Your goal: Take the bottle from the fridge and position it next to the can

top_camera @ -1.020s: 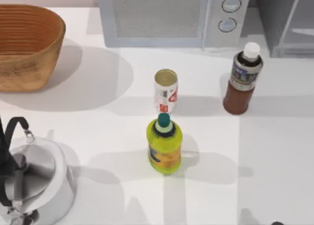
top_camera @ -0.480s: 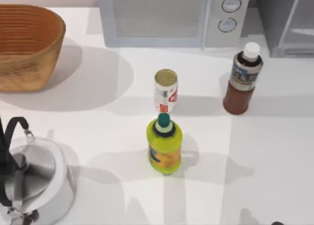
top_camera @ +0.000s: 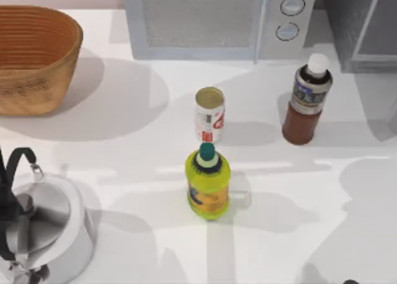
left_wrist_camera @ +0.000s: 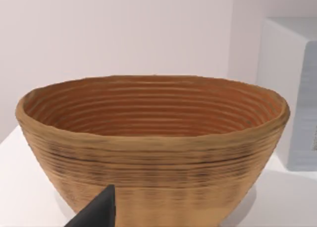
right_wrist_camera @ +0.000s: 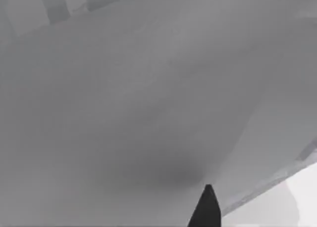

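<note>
Bottle [top_camera: 307,101] status: standing upright on the counter [top_camera: 124,147], out of the fridge [top_camera: 360,23], just in front of the fridge's lower corner at the top view's right rear.

Left to right across the top view: a woven basket [top_camera: 34,57] at the left rear, a steel kettle [top_camera: 43,234] at the left front, the white microwave [top_camera: 217,20] along the back, then the can [top_camera: 209,115] near the centre with a yellow-green bottle [top_camera: 208,183] just in front of it. The brown bottle stands to the right of the can, apart from it, with bare counter between the two.

Left gripper [left_wrist_camera: 96,214]: one dark fingertip is visible in its wrist view, facing the basket; whether the jaws are apart or together cannot be told. Right gripper [right_wrist_camera: 205,207]: one fingertip visible against a plain grey surface; jaw state likewise cannot be told.

Assessment: the bottle's long axis is vertical. It lies on the right arm's side of the counter, so that arm is judged the nearer. The remaining move would carry the bottle leftward toward the can.
</note>
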Robot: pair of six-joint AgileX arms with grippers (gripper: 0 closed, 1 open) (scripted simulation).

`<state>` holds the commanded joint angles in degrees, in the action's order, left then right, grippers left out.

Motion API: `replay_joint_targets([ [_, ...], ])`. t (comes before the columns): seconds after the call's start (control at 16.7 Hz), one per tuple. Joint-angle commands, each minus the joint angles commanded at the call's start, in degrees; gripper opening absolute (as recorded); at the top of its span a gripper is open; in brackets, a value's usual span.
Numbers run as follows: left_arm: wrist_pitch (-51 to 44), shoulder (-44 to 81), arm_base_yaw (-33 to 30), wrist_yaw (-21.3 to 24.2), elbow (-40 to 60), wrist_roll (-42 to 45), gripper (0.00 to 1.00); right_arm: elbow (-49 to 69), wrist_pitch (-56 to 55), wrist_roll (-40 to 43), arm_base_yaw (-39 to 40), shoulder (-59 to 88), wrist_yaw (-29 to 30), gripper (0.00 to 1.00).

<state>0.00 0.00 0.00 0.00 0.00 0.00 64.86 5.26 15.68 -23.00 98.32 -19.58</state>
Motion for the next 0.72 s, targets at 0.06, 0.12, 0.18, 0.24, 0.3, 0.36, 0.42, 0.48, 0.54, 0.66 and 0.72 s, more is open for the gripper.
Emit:
replay_joint_targets([
  [0.06, 0.00, 0.00, 0.00, 0.00, 0.00, 0.00, 1.00, -1.39, -1.52, -2.80, 4.58, -0.98, 3.38, 1.00],
  [0.12, 0.00, 0.00, 0.00, 0.00, 0.00, 0.00, 1.00, -2.76, -2.98, -5.49, 8.78, -1.95, 6.63, 1.00],
  [0.18, 0.00, 0.00, 0.00, 0.00, 0.00, 0.00, 1.00, -4.05, -4.34, -8.01, 12.46, -2.86, 9.68, 1.00],
  [0.24, 0.00, 0.00, 0.00, 0.00, 0.00, 0.00, 1.00, -5.21, -5.56, -10.28, 15.51, -3.69, 12.40, 1.00],
  [0.3, 0.00, 0.00, 0.00, 0.00, 0.00, 0.00, 1.00, -6.22, -6.62, -12.23, 17.98, -4.41, 14.73, 1.00],
  [0.36, 0.00, 0.00, 0.00, 0.00, 0.00, 0.00, 1.00, -7.01, -7.45, -13.77, 19.81, -4.97, 16.52, 1.00],
  [0.42, 0.00, 0.00, 0.00, 0.00, 0.00, 0.00, 1.00, -7.57, -8.05, -14.87, 21.05, -5.38, 17.74, 1.00],
  [0.48, 0.00, 0.00, 0.00, 0.00, 0.00, 0.00, 1.00, -7.85, -8.35, -15.42, 21.65, -5.59, 18.34, 1.00],
  [0.54, 0.00, 0.00, 0.00, 0.00, 0.00, 0.00, 1.00, -7.88, -8.39, -15.49, 21.73, -5.62, 18.42, 1.00],
  [0.66, 0.00, 0.00, 0.00, 0.00, 0.00, 0.00, 1.00, -7.88, -8.39, -15.49, 21.73, -5.62, 18.42, 1.00],
  [0.72, 0.00, 0.00, 0.00, 0.00, 0.00, 0.00, 1.00, -8.08, -8.19, -15.20, 20.79, -5.33, 18.75, 1.00],
])
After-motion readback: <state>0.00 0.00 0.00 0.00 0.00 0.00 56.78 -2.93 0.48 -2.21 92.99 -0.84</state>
